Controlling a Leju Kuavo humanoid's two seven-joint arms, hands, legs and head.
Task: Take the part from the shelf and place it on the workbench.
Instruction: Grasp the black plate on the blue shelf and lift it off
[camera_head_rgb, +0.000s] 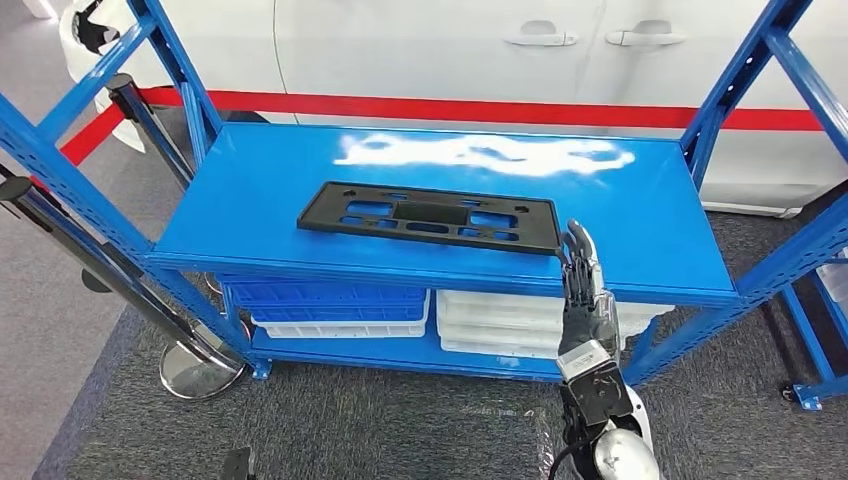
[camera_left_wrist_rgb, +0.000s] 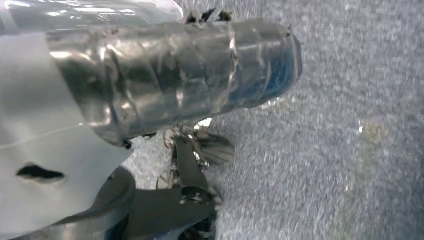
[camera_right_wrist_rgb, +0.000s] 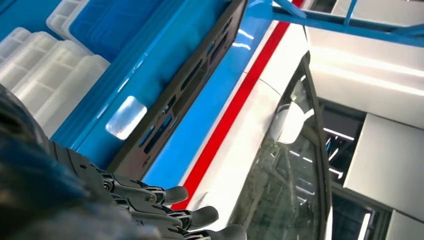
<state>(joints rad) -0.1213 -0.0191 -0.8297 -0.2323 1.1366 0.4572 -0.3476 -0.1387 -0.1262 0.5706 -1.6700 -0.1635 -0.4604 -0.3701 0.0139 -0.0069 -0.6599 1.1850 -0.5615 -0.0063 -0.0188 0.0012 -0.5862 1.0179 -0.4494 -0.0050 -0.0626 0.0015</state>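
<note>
Part (camera_head_rgb: 428, 217) lies flat on the blue shelf (camera_head_rgb: 250, 215), not yet gripped; right robot hand (camera_head_rgb: 582, 275), fingers extended and empty, sits at its near corner; pickup and tabletop placement remain.

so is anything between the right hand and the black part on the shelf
Nothing visible. The right hand is at the shelf's front edge with its fingers spread, right by the near right corner of the black part. Whether they touch it, I cannot tell.
</note>
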